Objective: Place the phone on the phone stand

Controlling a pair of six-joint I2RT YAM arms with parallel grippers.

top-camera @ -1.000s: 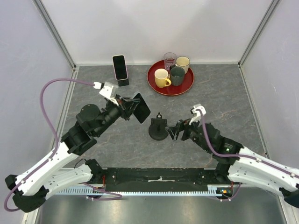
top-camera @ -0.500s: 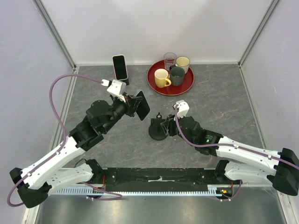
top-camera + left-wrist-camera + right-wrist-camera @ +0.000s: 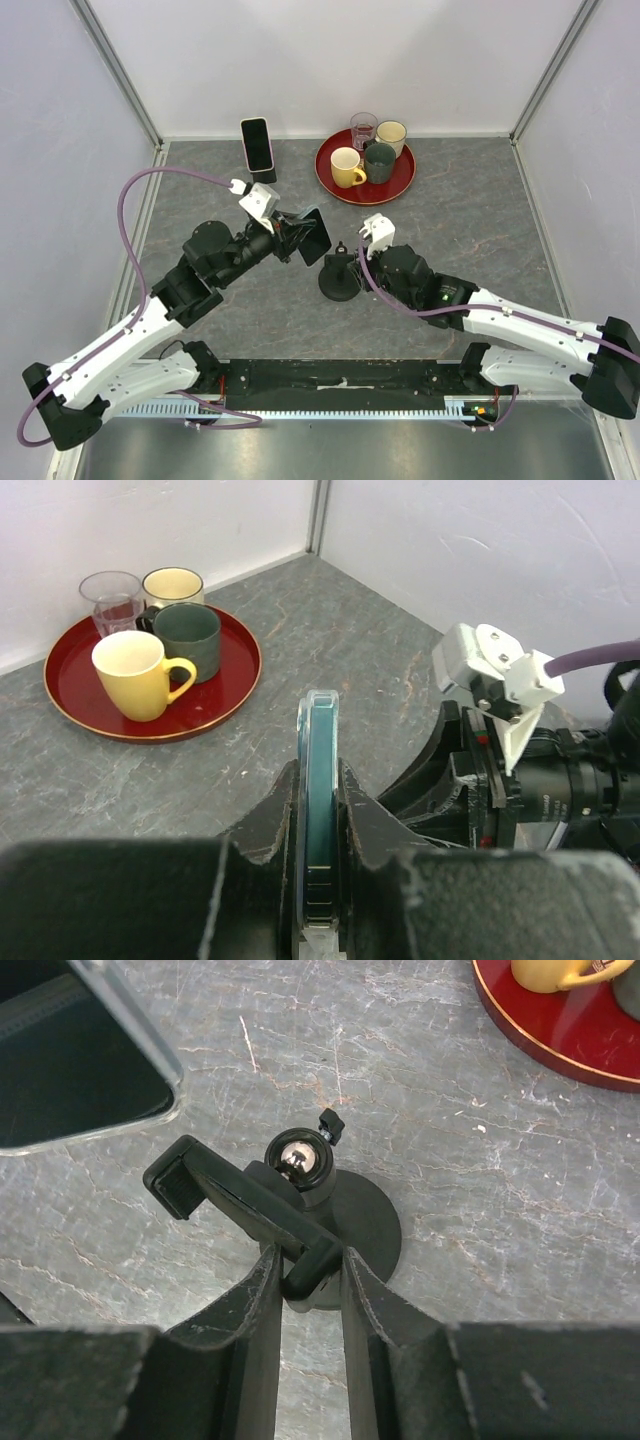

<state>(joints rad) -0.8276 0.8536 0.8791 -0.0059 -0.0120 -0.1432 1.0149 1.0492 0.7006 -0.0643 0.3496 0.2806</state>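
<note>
Black phone point(image 3: 320, 730) (edge-on) sits clamped in the left hand point(image 3: 318, 790); at its 4 o'clock the right hand point(image 3: 307, 1265) pinches the cradle of the phone stand point(image 3: 365, 1222)

Soft, bright light from above leaves only faint shadows on the gray table point(image 3: 480, 230). The metal ball point(image 3: 293, 1157) on the phone stand point(image 3: 365, 1225) has a white shine. The dark fingers point(image 3: 250, 1345) low in both wrist views look fuzzy.
</note>
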